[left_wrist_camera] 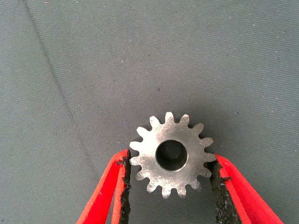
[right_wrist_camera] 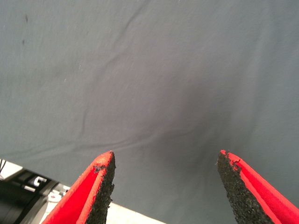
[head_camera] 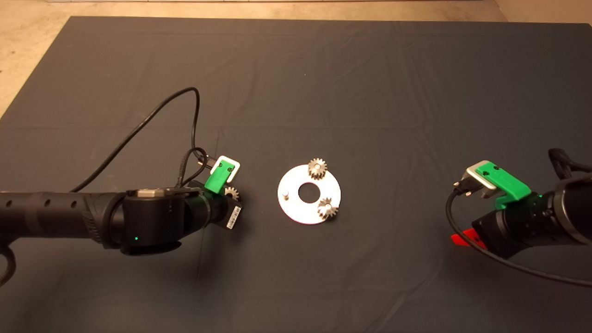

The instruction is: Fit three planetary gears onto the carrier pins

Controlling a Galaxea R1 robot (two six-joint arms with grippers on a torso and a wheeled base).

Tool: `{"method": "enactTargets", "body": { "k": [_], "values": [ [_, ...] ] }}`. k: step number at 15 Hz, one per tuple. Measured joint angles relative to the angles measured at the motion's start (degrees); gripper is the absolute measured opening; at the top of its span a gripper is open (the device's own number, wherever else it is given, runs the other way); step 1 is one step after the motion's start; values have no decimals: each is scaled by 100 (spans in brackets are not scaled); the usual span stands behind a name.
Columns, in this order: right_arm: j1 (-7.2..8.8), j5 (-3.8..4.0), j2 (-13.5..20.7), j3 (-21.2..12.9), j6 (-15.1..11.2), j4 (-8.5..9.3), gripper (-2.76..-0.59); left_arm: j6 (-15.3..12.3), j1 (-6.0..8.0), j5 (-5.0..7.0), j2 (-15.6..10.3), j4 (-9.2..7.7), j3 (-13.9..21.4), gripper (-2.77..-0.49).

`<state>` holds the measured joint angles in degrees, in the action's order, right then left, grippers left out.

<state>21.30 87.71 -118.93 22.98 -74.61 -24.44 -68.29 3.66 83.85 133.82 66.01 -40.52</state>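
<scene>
The shiny round disc point(head_camera: 296, 210) lies at the mat's middle. Two planetary gears sit on its carrier pins, one at the far side point(head_camera: 317, 169) and one at the near right point(head_camera: 327, 208). The third pin point(head_camera: 286, 195) on the left stands bare. My left gripper point(head_camera: 232, 198) is left of the disc, its fingers hidden under the wrist in the head view. In the left wrist view it point(left_wrist_camera: 171, 157) is shut on the third gear point(left_wrist_camera: 149, 163), both pads touching its teeth. This gear also shows in the head view point(head_camera: 231, 192). My right gripper point(head_camera: 462, 239) waits open at the lower right, empty point(right_wrist_camera: 166, 156).
A black cable point(head_camera: 152, 115) loops over the mat behind the left arm. The dark mat point(head_camera: 370, 92) has shallow creases. Bare floor point(head_camera: 27, 55) shows past its far left edge.
</scene>
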Motion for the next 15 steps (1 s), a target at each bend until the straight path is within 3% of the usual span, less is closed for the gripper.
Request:
{"method": "enactTargets", "body": {
  "k": [3, 5, 6, 9, 10, 12, 15],
  "values": [
    [-83, 21, -175, 0, 0, -4, -175, 0, 0, 16, 0, -6, 52, -235],
    [-233, -8, -445, 0, 0, -5, -175, 0, 0, 24, 33, -13, 54, -237],
    [-250, -30, -478, 0, 0, -6, -175, 0, 0, 20, 33, -12, 59, -237],
    [-261, -4, -450, 0, 0, -11, -175, 0, 0, 54, 39, -13, 116, -237],
    [-262, -4, -405, 0, 0, -11, -175, 0, 0, 99, 59, -15, 184, -237],
    [-261, -4, -298, 0, 0, -13, -175, 2, 4, 338, 161, -17, 282, -237],
    [-267, 15, -149, 0, 68, -13, -175, 137, 157, 376, 481, -22, 318, -238]
  ]
}}
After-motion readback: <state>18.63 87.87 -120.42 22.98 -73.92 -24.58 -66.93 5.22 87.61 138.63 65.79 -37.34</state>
